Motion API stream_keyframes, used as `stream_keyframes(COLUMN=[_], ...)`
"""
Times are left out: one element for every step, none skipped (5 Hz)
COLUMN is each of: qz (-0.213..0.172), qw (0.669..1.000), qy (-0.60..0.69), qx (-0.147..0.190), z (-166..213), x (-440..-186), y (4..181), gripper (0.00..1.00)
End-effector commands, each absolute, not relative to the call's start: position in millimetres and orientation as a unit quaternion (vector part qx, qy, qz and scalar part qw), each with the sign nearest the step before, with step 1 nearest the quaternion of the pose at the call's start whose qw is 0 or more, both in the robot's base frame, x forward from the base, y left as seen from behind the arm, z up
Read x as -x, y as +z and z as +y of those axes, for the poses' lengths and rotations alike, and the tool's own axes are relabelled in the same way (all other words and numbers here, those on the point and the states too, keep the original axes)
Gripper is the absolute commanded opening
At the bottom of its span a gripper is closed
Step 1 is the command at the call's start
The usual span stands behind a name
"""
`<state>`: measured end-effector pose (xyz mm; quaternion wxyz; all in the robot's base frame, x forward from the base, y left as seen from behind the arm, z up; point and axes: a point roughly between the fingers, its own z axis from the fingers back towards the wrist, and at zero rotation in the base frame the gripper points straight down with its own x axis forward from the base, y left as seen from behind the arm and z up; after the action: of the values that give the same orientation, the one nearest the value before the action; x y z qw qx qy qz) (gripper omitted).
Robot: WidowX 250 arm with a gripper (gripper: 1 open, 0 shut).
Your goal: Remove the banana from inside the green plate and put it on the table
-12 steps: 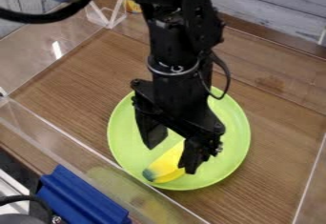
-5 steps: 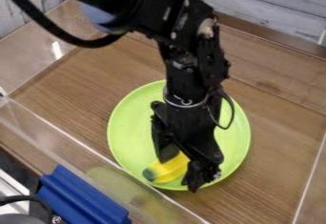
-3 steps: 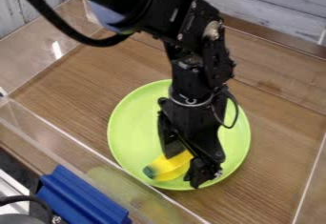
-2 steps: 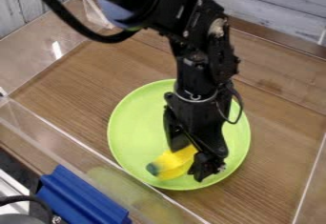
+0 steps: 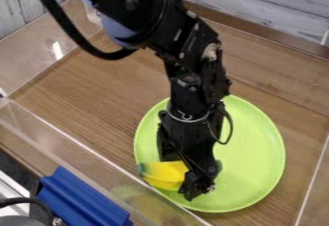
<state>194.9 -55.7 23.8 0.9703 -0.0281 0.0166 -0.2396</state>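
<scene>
One tool [image 5: 184, 175] is pointing down into plate [image 5: 257, 163], jaws closed around banana [image 5: 164, 174], gripping it.

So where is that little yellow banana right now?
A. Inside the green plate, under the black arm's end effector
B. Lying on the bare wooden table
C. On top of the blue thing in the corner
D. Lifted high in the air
A. The banana lies inside the green plate, near its front-left edge, with the end effector closed around it.
</scene>
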Motion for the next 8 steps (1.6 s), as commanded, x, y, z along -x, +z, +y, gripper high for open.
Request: stream_keyframes(qz=[0.006,0.009,0.013,0.016,0.020,0.023,0.027,0.031], qw=[0.970,0.970,0.970,0.970,0.970,0.970,0.970,0.971], qy=[-0.240,-0.241,-0.241,-0.241,-0.241,-0.240,-0.239,-0.239], qx=[0.026,0.025,0.023,0.022,0.020,0.018,0.016,0.014], z=[-54.4,-52.5,-50.4,-48.2,-46.3,-44.4,-42.5,-40.4], x=[-201.4,-201.8,-202.2,-202.7,-203.1,-203.7,-204.2,-204.7], y=[26.1,28.3,31.0,33.6,35.3,36.6,37.9,39.0], gripper=[0.00,0.00,0.00,0.00,0.00,0.00,0.00,0.00])
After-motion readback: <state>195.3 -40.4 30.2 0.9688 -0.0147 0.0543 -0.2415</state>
